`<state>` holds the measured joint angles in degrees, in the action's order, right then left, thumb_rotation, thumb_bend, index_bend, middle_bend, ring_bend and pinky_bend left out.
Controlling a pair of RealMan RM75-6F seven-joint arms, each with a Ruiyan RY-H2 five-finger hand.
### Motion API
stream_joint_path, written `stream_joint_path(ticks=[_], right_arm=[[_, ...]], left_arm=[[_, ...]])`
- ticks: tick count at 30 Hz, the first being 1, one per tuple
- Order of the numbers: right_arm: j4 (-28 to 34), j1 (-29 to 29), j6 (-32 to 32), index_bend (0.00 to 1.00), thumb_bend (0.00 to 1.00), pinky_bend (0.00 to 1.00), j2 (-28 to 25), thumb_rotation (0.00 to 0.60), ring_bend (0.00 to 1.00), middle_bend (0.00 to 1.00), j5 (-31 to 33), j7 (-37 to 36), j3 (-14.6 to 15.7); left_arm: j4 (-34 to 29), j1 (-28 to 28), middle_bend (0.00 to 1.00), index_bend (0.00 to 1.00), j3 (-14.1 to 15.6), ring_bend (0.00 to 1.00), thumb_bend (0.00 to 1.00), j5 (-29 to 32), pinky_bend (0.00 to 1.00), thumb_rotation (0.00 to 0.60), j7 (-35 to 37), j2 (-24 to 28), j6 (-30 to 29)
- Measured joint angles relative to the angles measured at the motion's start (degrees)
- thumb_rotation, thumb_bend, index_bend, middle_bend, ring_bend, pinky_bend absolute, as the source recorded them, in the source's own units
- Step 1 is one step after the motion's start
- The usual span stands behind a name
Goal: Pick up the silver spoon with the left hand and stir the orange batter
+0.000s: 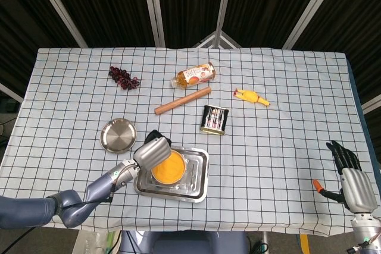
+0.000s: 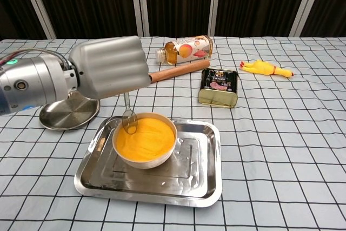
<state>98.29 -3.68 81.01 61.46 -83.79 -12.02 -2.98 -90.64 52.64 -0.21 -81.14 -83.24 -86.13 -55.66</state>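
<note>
Left hand (image 2: 111, 67) grasps the silver spoon (image 2: 128, 116) from above, its silver back turned to the chest camera and the spoon handle running down out of its grip. Seen from the chest view, the spoon bowl hangs at the 9 o'clock edge of the orange batter (image 2: 145, 137), right at the batter surface; whether it dips in cannot be told. That batter fills a white bowl (image 2: 141, 160), and the bowl stands near the middle of a shiny metal tray (image 2: 203, 174) on the checked tablecloth (image 2: 281, 150). From the head view, the left hand (image 1: 153, 151) covers the 9 o'clock side of the bowl, and the tray sits near the front edge of the table. At 10 o'clock from the tray lies a round metal plate (image 2: 64, 113), just beside the left wrist. Beyond the tray, toward 12 o'clock, a wooden stick (image 2: 178, 71) lies slantwise, with a juice bottle (image 2: 186, 48) on its side behind it. A flat tin (image 2: 218, 87) lies at 1 o'clock from the tray, and a yellow rubber chicken (image 2: 265, 68) farther out at 2 o'clock. A bunch of dark grapes (image 1: 123, 78) rests at the far left of the cloth. Right hand (image 1: 350, 180) is well away at the table's 4 o'clock corner, released, fingers spread and holding nothing.
</note>
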Motion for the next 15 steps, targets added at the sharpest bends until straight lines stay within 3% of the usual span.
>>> stream_joint_path(ticks=[15], right_arm=[[-0.07,0.02,0.11,0.00,0.34,0.00,0.01,0.600,0.00,0.00,-0.02,-0.20,-0.06]], left_arm=[[-0.70,0.09,1.00,0.79,-0.42,1.00,0.57,-1.00,1.00,0.600,0.55,-2.73,-0.65]])
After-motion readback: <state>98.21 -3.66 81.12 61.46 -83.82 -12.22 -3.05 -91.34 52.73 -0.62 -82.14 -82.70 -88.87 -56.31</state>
